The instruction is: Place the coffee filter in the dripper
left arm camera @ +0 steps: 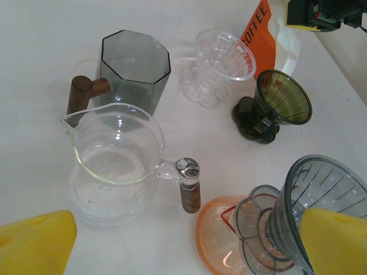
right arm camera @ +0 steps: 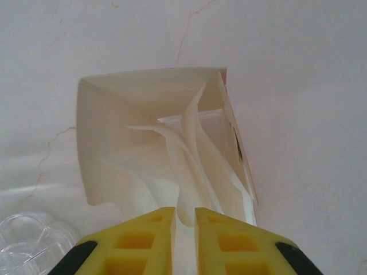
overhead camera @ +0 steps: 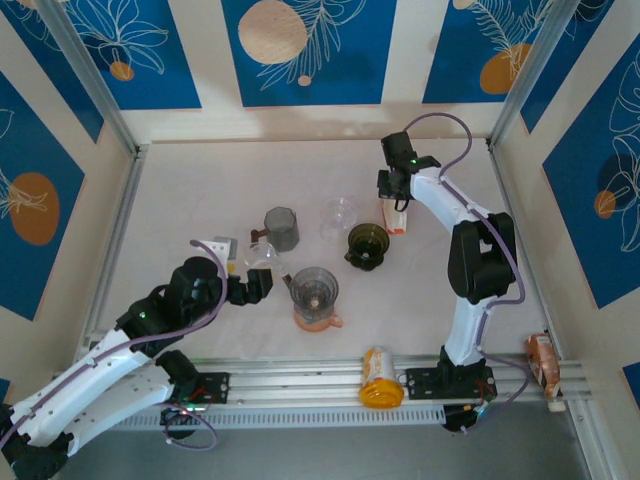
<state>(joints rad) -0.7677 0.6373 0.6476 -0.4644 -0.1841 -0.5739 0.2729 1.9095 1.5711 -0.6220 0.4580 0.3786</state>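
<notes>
My right fingers point(right arm camera: 150, 236) are still closing on a coffee filter point(right arm camera: 189, 166) inside its box point(right arm camera: 114, 109) toward the counter's far edge, my left fingers point(left arm camera: 35, 243) are spread wide, and the dark dripper point(left arm camera: 282, 98) is not yet filled.

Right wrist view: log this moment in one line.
right gripper: closing on white paper coffee filter inside open white carton | left gripper: open near clear glass carafe | stage: filter pickup

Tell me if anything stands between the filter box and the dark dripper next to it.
Nothing visible does. The filter box stands close beside the dark dripper, with nothing between them. The right gripper is closing on a coffee filter in the box's open top.
</notes>
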